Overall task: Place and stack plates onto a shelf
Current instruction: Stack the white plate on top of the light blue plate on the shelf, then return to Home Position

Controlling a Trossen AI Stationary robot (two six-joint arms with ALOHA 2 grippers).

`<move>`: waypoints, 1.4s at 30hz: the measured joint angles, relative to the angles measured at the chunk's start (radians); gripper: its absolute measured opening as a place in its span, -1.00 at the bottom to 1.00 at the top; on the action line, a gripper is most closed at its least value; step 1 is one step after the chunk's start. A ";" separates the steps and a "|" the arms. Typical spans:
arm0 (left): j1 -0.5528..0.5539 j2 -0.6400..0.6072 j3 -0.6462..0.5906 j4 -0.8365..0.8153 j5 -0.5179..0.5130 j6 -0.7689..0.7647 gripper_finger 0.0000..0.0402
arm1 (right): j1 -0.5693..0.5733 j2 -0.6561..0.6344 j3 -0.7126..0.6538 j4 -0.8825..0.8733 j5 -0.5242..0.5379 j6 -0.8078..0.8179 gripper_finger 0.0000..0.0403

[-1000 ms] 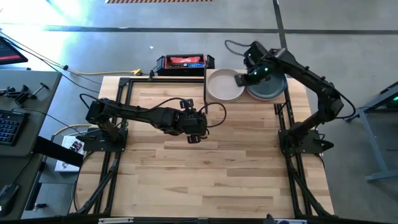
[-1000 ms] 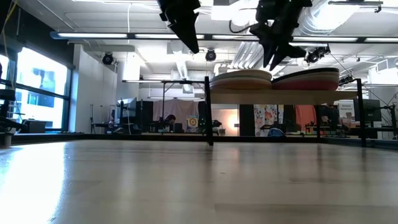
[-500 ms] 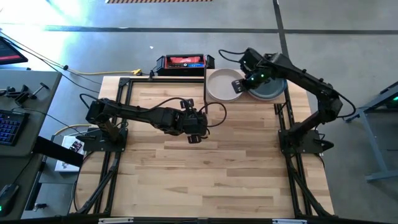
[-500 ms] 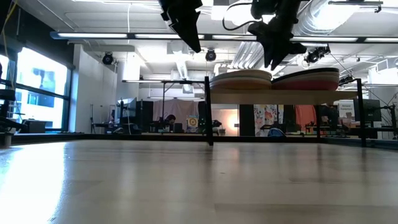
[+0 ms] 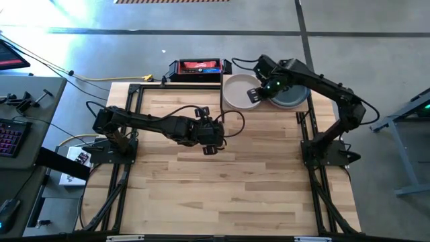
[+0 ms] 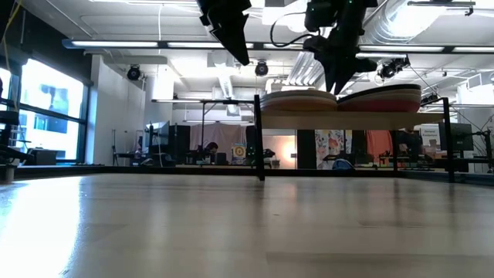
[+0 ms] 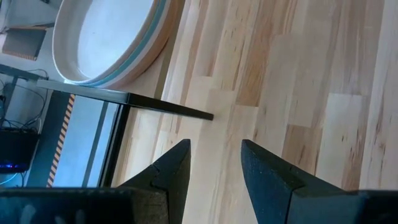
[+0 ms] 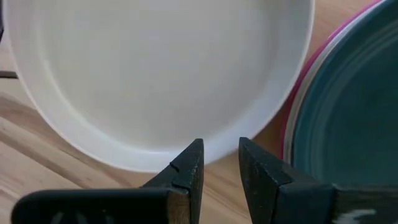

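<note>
Two stacks of plates rest on the shelf [image 6: 347, 121] at the table's far edge. One is topped by a cream plate [image 5: 240, 92], the other by a dark slate plate [image 5: 293, 95] with a magenta rim [image 8: 291, 124] under it. My right gripper [image 5: 254, 96] hovers above the cream plate's rim [image 8: 205, 140], near the gap between the stacks. It points steeply down and is open by a narrow gap, with nothing between its fingers. My left gripper [image 5: 210, 145] hangs open over the table's middle, high above the wood [image 7: 214, 167].
The shelf stands raised on thin black posts [image 6: 258, 139], and its black frame edge [image 7: 168, 109] runs beside the cream stack. A black and red box [image 5: 199, 67] sits beyond the table's far edge. The plank tabletop [image 5: 228, 188] lies bare toward the near edge.
My right gripper has moved slightly toward the table's near edge and sunk a little. It now stands over the cream plate's rim by the gap between the stacks, and its finger gap is unchanged. The plates have not moved.
</note>
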 joint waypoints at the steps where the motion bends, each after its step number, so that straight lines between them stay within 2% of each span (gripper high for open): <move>1: 0.000 0.000 0.000 0.000 0.000 -0.001 -0.35 | 0.000 0.000 0.000 0.001 0.000 0.000 -0.61; 9: 0.000 0.000 0.000 -0.005 0.000 -0.008 -0.35 | 0.001 -0.021 0.000 -0.001 -0.009 -0.016 -0.61; 14: 0.000 0.000 0.000 -0.062 0.001 -0.112 -0.35 | 0.051 -0.066 0.000 -0.002 -0.073 -0.108 -0.61; 17: 0.000 0.000 0.000 -0.131 0.002 -0.189 -0.35 | 0.100 -0.106 0.000 -0.001 -0.068 -0.166 -0.61; 23: -0.013 -0.005 -0.029 -0.259 -0.001 -0.347 -0.35 | 0.230 -0.212 0.000 0.012 0.105 -0.212 -0.61; 27: -0.046 -0.066 -0.105 -0.272 0.002 -0.439 -0.35 | 0.323 -0.295 0.000 0.013 0.242 -0.207 -0.61; 30: -0.074 -0.132 -0.178 -0.275 0.010 -0.497 -0.35 | 0.376 -0.356 -0.004 0.032 0.284 -0.206 -0.61; 33: -0.099 -0.227 -0.258 -0.267 0.014 -0.541 -0.35 | 0.407 -0.440 -0.093 0.147 0.272 -0.251 -0.61; 42: -0.168 -0.589 -0.540 -0.084 0.014 -0.567 -0.35 | 0.412 -0.733 -0.562 0.523 0.059 -0.296 -0.61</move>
